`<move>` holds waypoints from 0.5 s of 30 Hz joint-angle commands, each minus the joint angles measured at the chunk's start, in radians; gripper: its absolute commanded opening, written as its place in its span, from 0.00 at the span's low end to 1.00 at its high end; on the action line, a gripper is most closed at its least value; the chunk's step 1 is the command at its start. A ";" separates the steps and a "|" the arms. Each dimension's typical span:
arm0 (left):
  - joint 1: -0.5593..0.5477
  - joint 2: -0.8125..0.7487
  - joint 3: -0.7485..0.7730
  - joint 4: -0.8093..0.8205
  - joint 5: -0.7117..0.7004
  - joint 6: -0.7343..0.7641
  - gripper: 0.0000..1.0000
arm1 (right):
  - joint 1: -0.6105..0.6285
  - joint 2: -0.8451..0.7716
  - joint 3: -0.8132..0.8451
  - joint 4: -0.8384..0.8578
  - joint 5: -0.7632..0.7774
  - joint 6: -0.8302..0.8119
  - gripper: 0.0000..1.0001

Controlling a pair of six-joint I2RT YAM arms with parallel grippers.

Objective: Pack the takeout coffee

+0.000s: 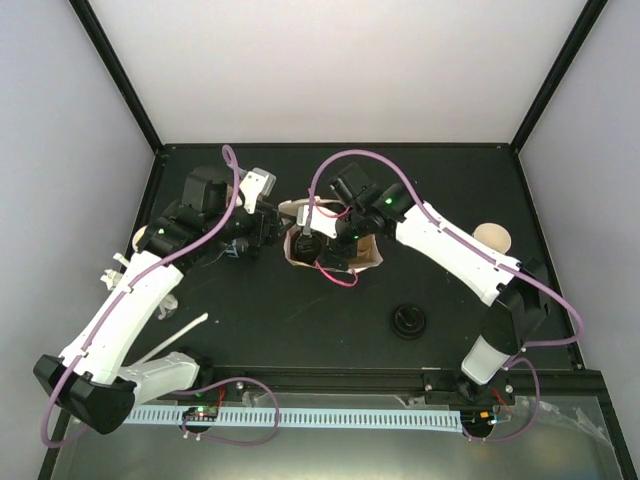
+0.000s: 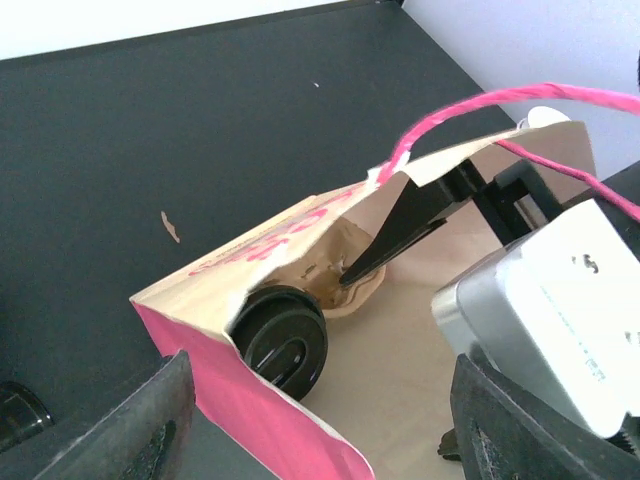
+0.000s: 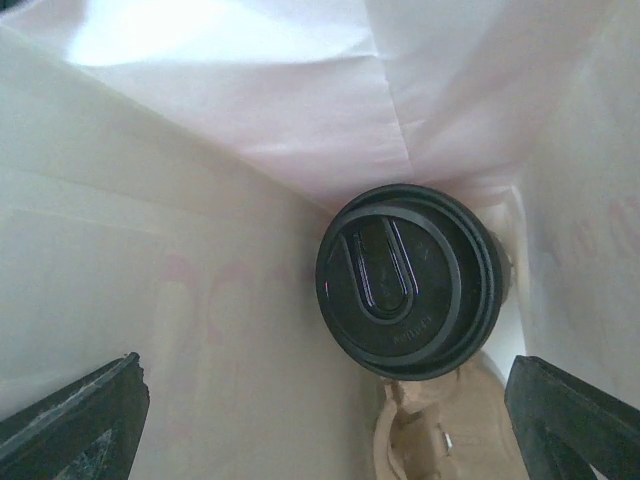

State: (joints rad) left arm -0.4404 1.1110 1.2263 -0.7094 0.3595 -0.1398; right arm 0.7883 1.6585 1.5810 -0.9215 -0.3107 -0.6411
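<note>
A pink-and-tan paper bag (image 1: 345, 255) stands open at the table's middle. Inside it, a paper cup with a black lid (image 3: 408, 282) sits in the brown pulp tray (image 3: 450, 430); the cup also shows in the left wrist view (image 2: 285, 340). My right gripper (image 1: 322, 245) reaches down into the bag, open and empty (image 3: 325, 400), above the cup. My left gripper (image 1: 275, 228) is open at the bag's left edge, its fingers (image 2: 150, 420) wide apart on either side of the pink wall (image 2: 250, 410). A cream-topped cup (image 1: 492, 237) stands at the right.
A loose black lid (image 1: 408, 322) lies on the table near the front right. Another cream round top (image 1: 148, 238) shows behind the left arm. A wooden stir stick lies at the front left. The bag's pink handle (image 2: 500, 100) arcs over its mouth.
</note>
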 commanded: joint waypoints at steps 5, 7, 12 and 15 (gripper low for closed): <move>0.042 0.012 0.029 0.035 0.040 -0.035 0.72 | -0.007 -0.018 0.034 0.038 0.018 0.043 1.00; 0.051 0.023 0.040 0.038 0.043 -0.039 0.72 | -0.021 -0.044 0.043 0.090 0.059 0.084 1.00; 0.062 0.048 0.060 0.047 0.057 -0.035 0.72 | -0.042 -0.087 0.089 0.176 0.138 0.119 1.00; 0.062 0.050 0.062 0.054 0.045 -0.022 0.74 | -0.044 -0.086 0.138 0.174 0.156 0.120 1.00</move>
State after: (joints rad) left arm -0.3862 1.1572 1.2415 -0.6846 0.3889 -0.1665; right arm 0.7483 1.6138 1.6421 -0.8177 -0.2138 -0.5529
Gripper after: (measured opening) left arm 0.728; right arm 0.999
